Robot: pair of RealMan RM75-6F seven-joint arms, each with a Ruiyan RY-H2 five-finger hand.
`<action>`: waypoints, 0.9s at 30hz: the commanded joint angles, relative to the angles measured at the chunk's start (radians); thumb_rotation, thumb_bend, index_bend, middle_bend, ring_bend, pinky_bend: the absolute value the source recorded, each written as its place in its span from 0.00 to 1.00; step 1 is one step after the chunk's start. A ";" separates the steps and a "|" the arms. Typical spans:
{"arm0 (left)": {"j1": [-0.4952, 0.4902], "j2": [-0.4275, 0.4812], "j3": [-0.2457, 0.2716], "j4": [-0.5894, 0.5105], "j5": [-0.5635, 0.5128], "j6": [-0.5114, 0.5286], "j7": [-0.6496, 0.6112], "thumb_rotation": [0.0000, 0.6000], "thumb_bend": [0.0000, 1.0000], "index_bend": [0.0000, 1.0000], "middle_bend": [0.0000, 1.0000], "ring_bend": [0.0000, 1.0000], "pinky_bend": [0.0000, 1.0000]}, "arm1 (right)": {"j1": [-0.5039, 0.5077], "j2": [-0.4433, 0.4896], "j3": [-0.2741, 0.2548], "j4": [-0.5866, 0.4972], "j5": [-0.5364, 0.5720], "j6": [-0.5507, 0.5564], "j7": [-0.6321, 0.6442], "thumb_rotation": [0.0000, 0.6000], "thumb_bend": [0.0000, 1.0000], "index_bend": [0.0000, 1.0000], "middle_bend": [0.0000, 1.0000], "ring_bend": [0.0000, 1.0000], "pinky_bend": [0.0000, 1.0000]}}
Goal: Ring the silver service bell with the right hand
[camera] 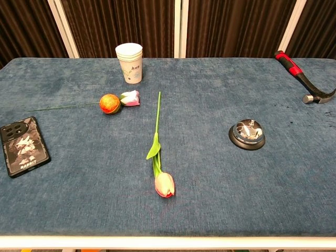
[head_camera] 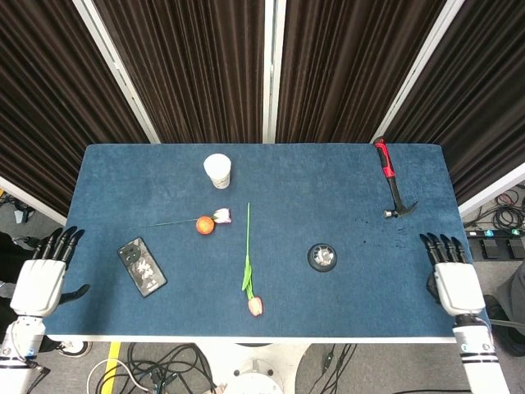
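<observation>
Phone (camera: pixel 24 145) case is reading "RABBIT"; print on the paper cup (camera: pixel 129 63) is too small to read. Silver service bell (head_camera: pixel 322 257) is sitting right of centre on the blue surface (head_camera: pixel 312 193), untouched. Only the head view is showing the hands: right hand (head_camera: pixel 452 279) and left hand (head_camera: pixel 45 271) are hovering at the surface's side edges, fingers spread, holding nothing.

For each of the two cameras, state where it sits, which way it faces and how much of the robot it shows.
Head view: high above the near table edge, looking down on the whole blue table; left hand and right hand show at its sides.
Chest view: low at the near edge, looking across the tabletop toward the curtains; no hand shows.
Shared: service bell, hammer, tulip, phone, paper cup.
</observation>
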 commanded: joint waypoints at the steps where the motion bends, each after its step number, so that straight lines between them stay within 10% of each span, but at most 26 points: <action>1: -0.001 -0.001 0.000 0.000 -0.003 -0.003 0.002 1.00 0.11 0.07 0.05 0.00 0.15 | 0.041 -0.029 -0.002 -0.017 -0.028 -0.034 -0.062 1.00 1.00 0.00 0.46 0.30 0.29; 8: 0.006 0.001 0.002 0.009 -0.011 0.003 -0.011 1.00 0.11 0.07 0.05 0.00 0.15 | 0.116 -0.105 -0.016 -0.021 -0.047 -0.125 -0.200 1.00 1.00 0.00 0.85 0.65 0.55; 27: 0.015 0.014 -0.001 0.030 -0.026 0.006 -0.054 1.00 0.11 0.07 0.05 0.00 0.15 | 0.207 -0.241 -0.012 -0.028 0.133 -0.246 -0.446 1.00 1.00 0.00 0.88 0.70 0.63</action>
